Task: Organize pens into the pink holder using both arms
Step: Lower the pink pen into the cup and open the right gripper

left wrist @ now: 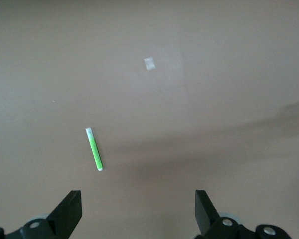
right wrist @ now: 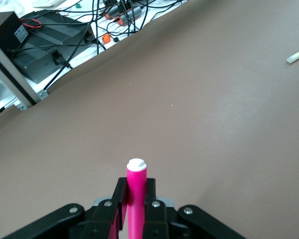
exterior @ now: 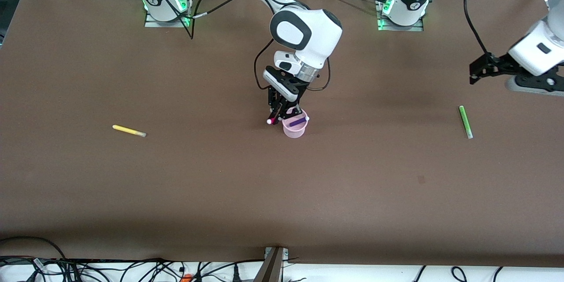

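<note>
My right gripper (exterior: 277, 116) is shut on the magenta pen (exterior: 272, 119) and holds it tilted over the rim of the pink holder (exterior: 294, 130) in the middle of the table. In the right wrist view the magenta pen (right wrist: 136, 199) stands between the closed fingers. The purple pen (exterior: 298, 120) lies slanted in the holder. The yellow pen (exterior: 128, 131) lies on the table toward the right arm's end; it also shows in the right wrist view (right wrist: 298, 55). The green pen (exterior: 465, 121) lies toward the left arm's end. My left gripper (exterior: 478, 72) is open in the air above the green pen (left wrist: 94, 149).
The brown table (exterior: 282, 185) carries only the pens and holder. Cables and a post stand along the table's edge nearest the front camera. A small pale mark (left wrist: 149, 63) sits on the table surface in the left wrist view.
</note>
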